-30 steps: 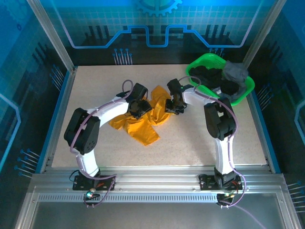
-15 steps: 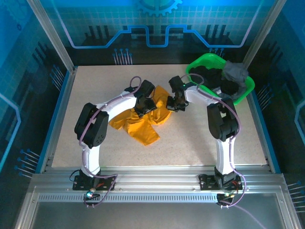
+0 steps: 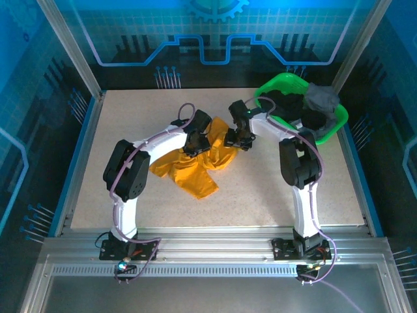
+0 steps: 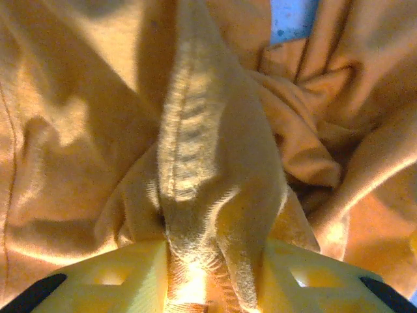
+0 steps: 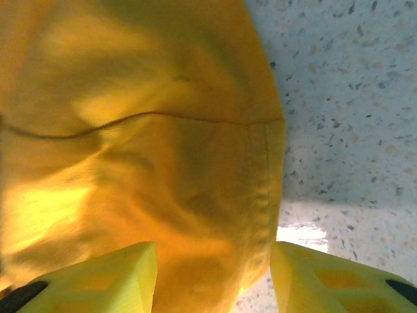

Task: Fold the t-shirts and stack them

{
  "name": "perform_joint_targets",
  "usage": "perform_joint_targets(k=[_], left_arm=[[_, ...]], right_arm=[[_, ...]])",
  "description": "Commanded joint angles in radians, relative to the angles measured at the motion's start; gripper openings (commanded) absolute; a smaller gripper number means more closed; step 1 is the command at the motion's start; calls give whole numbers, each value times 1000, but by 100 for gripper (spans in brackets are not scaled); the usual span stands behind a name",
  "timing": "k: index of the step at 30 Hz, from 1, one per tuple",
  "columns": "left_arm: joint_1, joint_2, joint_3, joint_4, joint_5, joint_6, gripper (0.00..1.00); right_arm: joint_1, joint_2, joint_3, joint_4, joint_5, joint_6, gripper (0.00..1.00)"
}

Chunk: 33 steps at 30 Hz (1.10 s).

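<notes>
Step in hand: flattening the orange shirt (image 3: 190,171). No fold has been made yet. It lies crumpled mid-table (image 3: 130,117), between the two arms.

Left claw (image 4: 208,261) is closing on a raised ridge of the cloth, with a ribbed seam bunched between its fingers. Right claw (image 5: 212,274) has its fingers apart, straddling the stitched hem on the basket side. The cloth runs flat between them and isn't pinched, as far as I can see.

Next move, my read: the right claw closes on that hem, then both claws lift and pull apart to spread the shirt before any fold. Risk: the left claw is closing on a mid-cloth ridge, not a corner, so the pull may just drag the bundle.

Green basket (image 3: 277,85) sits at the far right corner. It holds black shirts (image 3: 301,111) and a dark grey shirt (image 3: 324,98) draped over the far rim. Nothing is stacked so far.
</notes>
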<state>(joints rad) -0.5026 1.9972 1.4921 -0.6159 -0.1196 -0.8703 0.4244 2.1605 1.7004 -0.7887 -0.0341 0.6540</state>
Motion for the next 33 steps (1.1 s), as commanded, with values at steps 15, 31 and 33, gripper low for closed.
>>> perform_joint_targets(k=[15, 31, 33], left_arm=[[56, -92, 206, -59, -65, 101, 0], [205, 89, 928, 361, 271, 24, 0], [219, 79, 961, 398, 259, 9, 0]], right_arm=[[-69, -123, 274, -94, 82, 49, 0], [-198, -270, 827, 29, 18, 70, 0], [-184, -325, 815, 67, 19, 67, 0]])
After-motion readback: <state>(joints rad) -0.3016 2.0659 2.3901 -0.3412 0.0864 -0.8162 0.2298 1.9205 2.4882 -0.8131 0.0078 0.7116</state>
